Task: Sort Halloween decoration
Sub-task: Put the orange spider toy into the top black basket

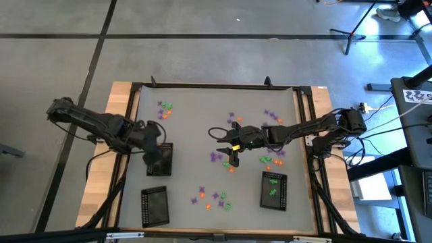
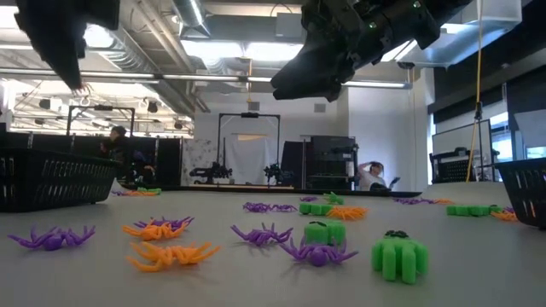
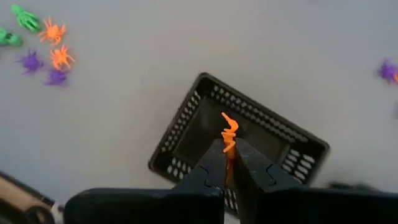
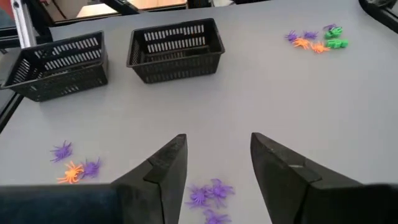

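Note:
Tiny orange, purple and green Halloween decorations lie scattered on the grey table (image 1: 202, 121), with clusters at the far left (image 1: 164, 110), the near middle (image 1: 214, 198) and the right (image 1: 273, 159). My left gripper (image 3: 228, 154) hangs over a black mesh tray (image 3: 186, 124), shut on an orange spider (image 3: 229, 132). In the high view that gripper (image 1: 155, 152) is above the same tray (image 1: 162, 164). My right gripper (image 4: 217, 155) is open over the table's middle, above purple spiders (image 4: 208, 193), touching nothing. My left gripper pinches the orange spider's lower part (image 3: 229, 147) between its two fingertips, coming steeply from above. The spider sticks out beyond the fingertips, lifted clear above the inside of the tray.
A second black tray (image 1: 154, 206) stands at the near left. A third (image 1: 273, 190), at the near right, holds green pieces. A raised black frame (image 1: 216, 86) borders the table. The room beyond has people and equipment (image 2: 247, 153).

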`<move>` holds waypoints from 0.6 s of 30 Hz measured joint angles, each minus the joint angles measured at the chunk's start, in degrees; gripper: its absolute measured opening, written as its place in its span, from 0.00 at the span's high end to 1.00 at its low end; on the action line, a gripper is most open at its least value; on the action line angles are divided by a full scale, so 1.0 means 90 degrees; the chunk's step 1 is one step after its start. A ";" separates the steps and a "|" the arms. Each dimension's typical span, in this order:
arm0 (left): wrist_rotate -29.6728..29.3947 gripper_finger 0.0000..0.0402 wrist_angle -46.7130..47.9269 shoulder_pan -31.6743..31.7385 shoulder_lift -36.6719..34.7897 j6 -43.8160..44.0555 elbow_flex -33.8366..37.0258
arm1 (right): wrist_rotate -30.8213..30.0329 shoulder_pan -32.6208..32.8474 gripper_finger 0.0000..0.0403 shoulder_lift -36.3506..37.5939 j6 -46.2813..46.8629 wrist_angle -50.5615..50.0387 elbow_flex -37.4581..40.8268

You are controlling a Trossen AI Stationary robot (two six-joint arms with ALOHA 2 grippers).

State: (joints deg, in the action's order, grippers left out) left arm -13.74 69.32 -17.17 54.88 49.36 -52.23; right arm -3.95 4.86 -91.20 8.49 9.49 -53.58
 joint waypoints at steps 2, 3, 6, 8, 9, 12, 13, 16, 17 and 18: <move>0.0148 1.00 0.0207 0.0000 0.0070 -0.0026 -0.0150 | 0.0000 0.0000 0.57 0.0000 0.0000 0.0001 -0.0001; 0.0207 1.00 0.0276 0.0000 0.0087 -0.0030 -0.0167 | -0.0002 0.0000 0.57 0.0000 0.0000 0.0001 0.0002; 0.0275 1.00 0.0278 0.0000 0.0101 -0.0043 -0.0167 | 0.0000 0.0000 0.57 0.0000 -0.0002 0.0001 -0.0001; 0.0314 0.98 0.0279 0.0000 0.0098 -0.0056 -0.0167 | 0.0001 0.0000 0.57 0.0000 -0.0002 0.0000 -0.0001; 0.0358 0.97 0.0276 0.0000 0.0098 -0.0138 -0.0167 | 0.0001 0.0000 0.57 0.0000 -0.0002 -0.0010 0.0002; 0.0598 0.90 0.0177 0.0000 0.0102 -0.0470 -0.0167 | 0.0001 0.0000 0.57 0.0000 -0.0002 -0.0021 0.0001; 0.0658 0.88 0.0145 0.0000 0.0115 -0.0530 -0.0167 | 0.0001 0.0000 0.57 0.0000 -0.0005 -0.0025 -0.0001; 0.0708 0.79 0.0129 0.0000 0.0120 -0.0553 -0.0167 | 0.0001 0.0000 0.57 0.0000 -0.0007 -0.0023 -0.0001; 0.0705 0.77 0.0123 0.0000 0.0118 -0.0553 -0.0167 | 0.0001 0.0000 0.57 0.0000 -0.0007 -0.0023 0.0001; 0.0679 0.74 0.0121 0.0000 0.0118 -0.0555 -0.0167 | 0.0001 0.0000 0.57 0.0000 -0.0007 -0.0026 -0.0001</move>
State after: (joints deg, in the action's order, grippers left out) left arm -7.63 70.41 -17.17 55.94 44.36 -53.74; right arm -3.95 4.86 -91.20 8.43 9.26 -53.58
